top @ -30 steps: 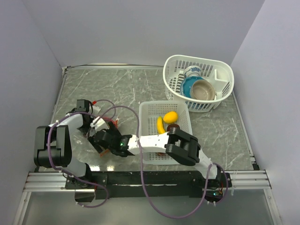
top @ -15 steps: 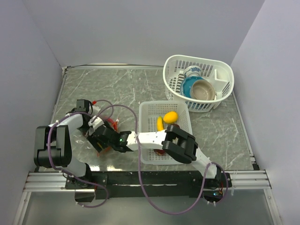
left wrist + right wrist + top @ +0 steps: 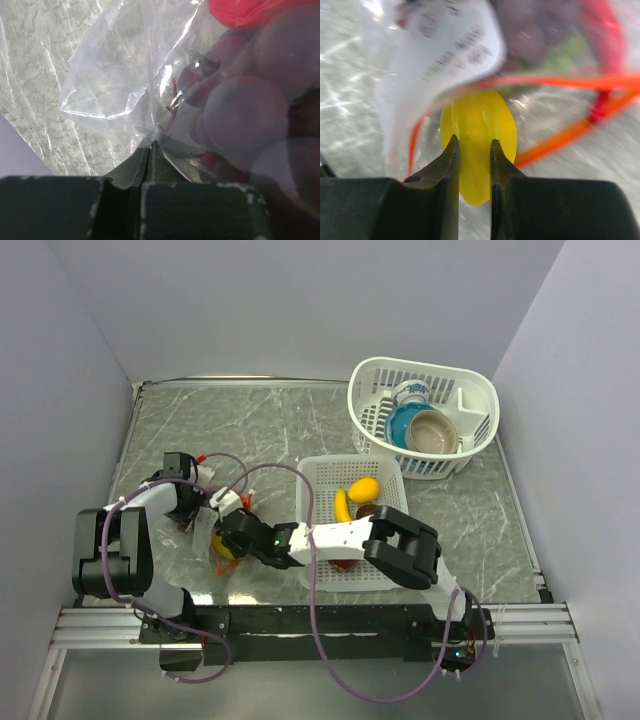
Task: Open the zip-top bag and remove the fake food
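Note:
The zip-top bag [image 3: 115, 85] is clear and crinkly and lies at the left of the table [image 3: 205, 525]. My left gripper [image 3: 150, 145] is shut on a fold of its plastic. Purple grapes [image 3: 245, 115] press against the film inside. Its orange-red zipper strip [image 3: 560, 82] curves across the right wrist view, with a white label [image 3: 455, 55] above. My right gripper [image 3: 472, 145] is shut on a ridged yellow fake fruit [image 3: 477, 120] at the bag's mouth [image 3: 222, 548]. Grapes [image 3: 535, 30] and a green piece [image 3: 565, 57] show blurred behind it.
A small white basket [image 3: 350, 460] beside the right arm holds a banana [image 3: 342, 505], a yellow-orange round fruit [image 3: 364, 489] and a dark red apple [image 3: 370, 511]. A bigger white basket [image 3: 420, 365] at the back right holds bowls [image 3: 432, 430].
My right gripper went from wide open to shut on the yellow fruit at the bag's mouth and shifted slightly right. The left gripper kept its hold on the bag.

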Motion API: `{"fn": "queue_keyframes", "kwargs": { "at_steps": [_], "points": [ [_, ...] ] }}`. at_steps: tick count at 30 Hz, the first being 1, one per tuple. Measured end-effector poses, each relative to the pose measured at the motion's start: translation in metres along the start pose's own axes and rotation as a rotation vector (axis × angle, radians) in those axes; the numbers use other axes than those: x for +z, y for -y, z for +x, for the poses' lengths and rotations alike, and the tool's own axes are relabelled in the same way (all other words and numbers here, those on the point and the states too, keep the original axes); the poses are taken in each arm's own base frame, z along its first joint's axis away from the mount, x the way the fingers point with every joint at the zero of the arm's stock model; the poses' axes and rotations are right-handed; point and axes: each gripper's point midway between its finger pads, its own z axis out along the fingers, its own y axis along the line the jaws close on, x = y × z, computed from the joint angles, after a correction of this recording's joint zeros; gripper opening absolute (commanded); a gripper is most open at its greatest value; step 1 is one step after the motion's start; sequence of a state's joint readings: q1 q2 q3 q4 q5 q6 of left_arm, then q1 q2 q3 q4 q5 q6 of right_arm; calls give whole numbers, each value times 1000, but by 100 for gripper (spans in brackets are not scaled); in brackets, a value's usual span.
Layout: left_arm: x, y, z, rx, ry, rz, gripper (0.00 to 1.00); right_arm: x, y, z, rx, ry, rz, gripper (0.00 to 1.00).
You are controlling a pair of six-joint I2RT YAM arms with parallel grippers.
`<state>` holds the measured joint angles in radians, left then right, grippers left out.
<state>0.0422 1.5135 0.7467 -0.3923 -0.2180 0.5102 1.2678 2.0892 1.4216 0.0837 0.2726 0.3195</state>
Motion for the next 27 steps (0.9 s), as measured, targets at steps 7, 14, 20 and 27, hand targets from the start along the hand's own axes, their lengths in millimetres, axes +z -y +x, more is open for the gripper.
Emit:
{"fn": "queue_keyframes", "kwargs": {
  "at_steps": [7, 14, 20, 27],
  "points": [
    [0, 0, 0, 2, -1, 1, 1, -33, 31, -17, -3, 19, 103, 6],
    [0, 1, 1, 3, -2, 4, 1, -81, 57, -59, 13, 121, 202, 13],
    [-5, 10, 1, -1, -7, 66, 1, -122, 116, -78, 70, 200, 406, 12],
    [-22, 38, -1, -28, 2, 238, 1, -160, 215, -28, 165, 139, 714, 86]
  ]
}}
